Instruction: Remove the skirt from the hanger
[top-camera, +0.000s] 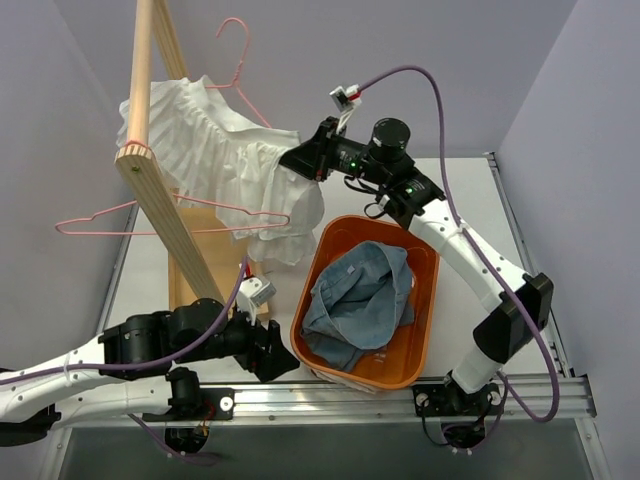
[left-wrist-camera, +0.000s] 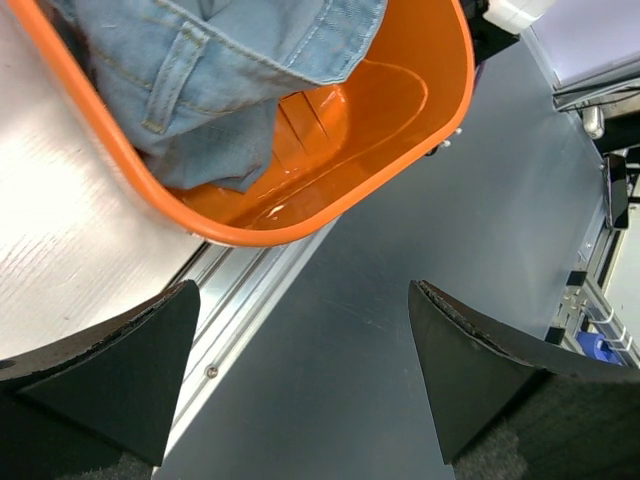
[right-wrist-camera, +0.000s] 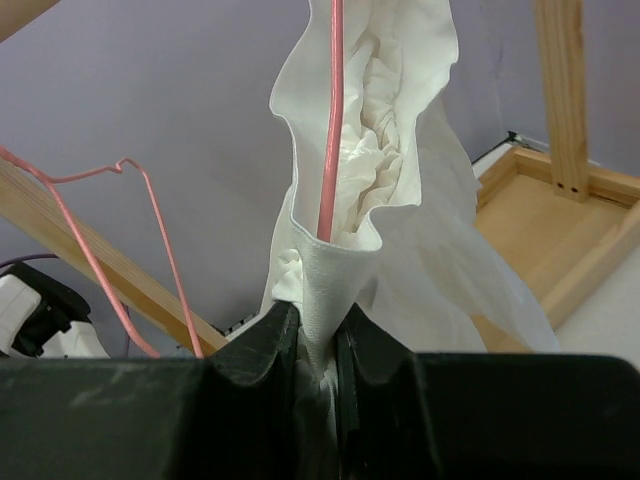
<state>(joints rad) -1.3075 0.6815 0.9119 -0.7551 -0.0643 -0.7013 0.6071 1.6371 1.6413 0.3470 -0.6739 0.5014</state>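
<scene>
From above, the white skirt (top-camera: 225, 150) hangs bunched in the upper left of the frame, draped on a pink hanger (top-camera: 241, 66) whose hook rises above it beside the wooden rack (top-camera: 170, 215). The right gripper (top-camera: 292, 158) reaches in from the right and meets the skirt's right edge. A second pink hanger (top-camera: 95, 222) lies across the rack lower down. The left gripper (top-camera: 285, 358) sits low at the bottom centre, just beside an orange basket (top-camera: 430, 290) holding a blue denim garment (top-camera: 360, 295). In the left wrist view, the left gripper (left-wrist-camera: 300, 370) has its fingers wide apart with nothing between them. The basket (left-wrist-camera: 380, 110) and denim (left-wrist-camera: 230, 60) fill the top of the frame, above the pale table (left-wrist-camera: 60, 250). In the right wrist view, the right gripper (right-wrist-camera: 318, 345) has its fingers pressed together on a fold of the skirt (right-wrist-camera: 400, 200) at the bottom centre. The hanger (right-wrist-camera: 331, 120) wire runs straight down into the fabric, with the second hanger (right-wrist-camera: 90, 260) at left and the rack (right-wrist-camera: 560, 90) at right.
</scene>
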